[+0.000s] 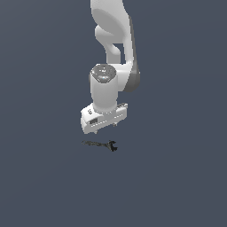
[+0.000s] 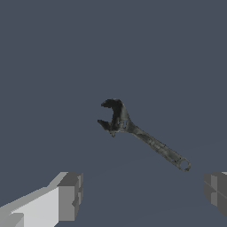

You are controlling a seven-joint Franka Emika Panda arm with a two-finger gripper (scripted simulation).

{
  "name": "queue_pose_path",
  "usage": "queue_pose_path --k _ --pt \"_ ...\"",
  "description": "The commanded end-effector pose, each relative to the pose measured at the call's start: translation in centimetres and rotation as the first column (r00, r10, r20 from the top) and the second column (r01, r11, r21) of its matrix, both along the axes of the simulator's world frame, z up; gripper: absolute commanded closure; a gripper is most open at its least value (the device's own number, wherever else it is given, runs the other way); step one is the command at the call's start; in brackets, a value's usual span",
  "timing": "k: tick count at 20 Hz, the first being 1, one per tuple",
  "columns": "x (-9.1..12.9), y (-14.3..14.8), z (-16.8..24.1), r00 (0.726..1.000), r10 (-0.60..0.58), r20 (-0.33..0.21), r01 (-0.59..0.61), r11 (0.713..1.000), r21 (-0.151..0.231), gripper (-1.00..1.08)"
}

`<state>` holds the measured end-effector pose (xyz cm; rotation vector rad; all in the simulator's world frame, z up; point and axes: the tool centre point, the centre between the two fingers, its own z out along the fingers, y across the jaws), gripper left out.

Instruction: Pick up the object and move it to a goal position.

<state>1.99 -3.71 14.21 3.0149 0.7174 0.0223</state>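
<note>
Item: small, thin, dark grey-black metal wrench (image 1: 102, 144) (image 2: 138, 133) with mottled, worn-looking finish. Slim straight handle ending in a rounded tip pierced by a small hole; opposite end widens into an open forked jaw. Pose: flat on the plain dark grey-blue surface, untouched. In the exterior view, handle points toward that view's left, jaw toward its right, the tool running nearly level with a slight tilt.

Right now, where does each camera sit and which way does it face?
Exterior view: off the arm, facing it; shows the arm, the gripper and the wrench on the floor below.
Wrist view: on the wrist, looking down between two spread fingers at the wrench.
Shared: the wrench, lying free, ungrasped.
</note>
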Motion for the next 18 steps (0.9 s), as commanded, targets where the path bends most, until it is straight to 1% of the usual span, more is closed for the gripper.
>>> queue_pose_path --k 1,5,9,13,18 --pt "0.2 -0.3 -0.6 0.998 0.066 -0.005 -0.066 0.998 -0.001 -0.92" --pt "0.4 -0.8 -1.6 0.986 0.168 -0.013 -0.168 0.986 0.0 -0.92" --pt "0.6 -1.2 -2.7 0.963 0.268 -0.02 -0.268 0.964 0.003 -0.92" --pt "0.8 -1.7 -3.7 0.931 0.364 -0.025 -0.364 0.931 0.007 -0.92" --pt "1.0 -2.2 -4.9 0.877 0.48 -0.029 -0.479 0.878 0.014 -0.92"
